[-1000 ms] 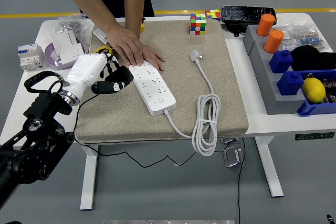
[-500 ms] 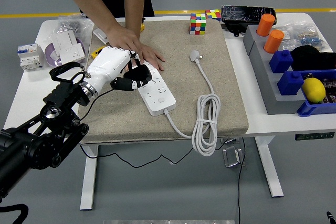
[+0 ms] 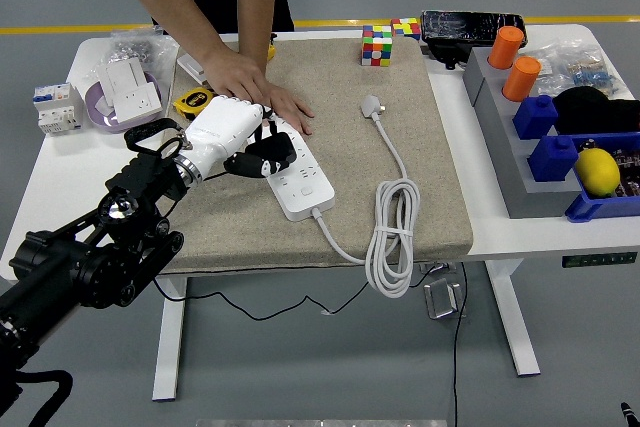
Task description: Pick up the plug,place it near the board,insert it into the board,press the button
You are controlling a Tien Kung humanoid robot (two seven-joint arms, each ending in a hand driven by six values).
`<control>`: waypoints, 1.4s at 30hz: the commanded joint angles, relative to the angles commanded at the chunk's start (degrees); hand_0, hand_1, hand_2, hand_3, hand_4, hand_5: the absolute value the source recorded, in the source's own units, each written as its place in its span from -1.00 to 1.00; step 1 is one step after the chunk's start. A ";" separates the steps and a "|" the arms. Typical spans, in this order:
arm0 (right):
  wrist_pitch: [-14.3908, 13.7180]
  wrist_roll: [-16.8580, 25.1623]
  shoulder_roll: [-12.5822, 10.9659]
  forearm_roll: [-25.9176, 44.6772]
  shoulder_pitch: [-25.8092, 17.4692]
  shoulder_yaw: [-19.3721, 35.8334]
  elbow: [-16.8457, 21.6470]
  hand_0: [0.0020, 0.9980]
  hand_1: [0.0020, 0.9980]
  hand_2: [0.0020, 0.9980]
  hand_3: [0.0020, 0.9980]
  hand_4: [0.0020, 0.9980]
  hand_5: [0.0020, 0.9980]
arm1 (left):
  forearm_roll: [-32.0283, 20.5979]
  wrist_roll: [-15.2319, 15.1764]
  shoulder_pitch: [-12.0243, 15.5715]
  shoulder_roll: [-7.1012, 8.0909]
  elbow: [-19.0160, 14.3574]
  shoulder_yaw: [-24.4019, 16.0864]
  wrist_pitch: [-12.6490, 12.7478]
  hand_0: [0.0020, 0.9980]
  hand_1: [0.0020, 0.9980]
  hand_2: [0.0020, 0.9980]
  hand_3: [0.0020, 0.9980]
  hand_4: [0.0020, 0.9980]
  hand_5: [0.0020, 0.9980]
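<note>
The robot's left hand [image 3: 245, 147], white-backed with black fingers curled loosely and holding a black plug, hovers over the far end of the long white plastic power strip [image 3: 293, 173], just at five o'clock from a person's hand [image 3: 250, 87] pressing that end down. The white plug [image 3: 373, 106] lies untouched on the beige mat [image 3: 420, 197] at two o'clock from the strip, well apart, so the hand risks bumping the person or shoving the strip.

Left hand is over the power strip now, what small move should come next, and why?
Probably lower the left hand a little onto the power strip, since its curled fingers sit over the strip's far half and hold the black plug. The person's hand steadies the far end, so go gently; the button is visible on the near end.
</note>
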 joint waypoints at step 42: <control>0.00 0.01 -0.07 0.27 -0.74 -0.10 -0.12 0.91 0.76 0.63 0.64 1.00 1.00 | 0.00 -0.99 -0.44 -0.62 5.31 0.56 2.97 -0.32 -0.46 -0.51 -0.40 -0.01 -0.67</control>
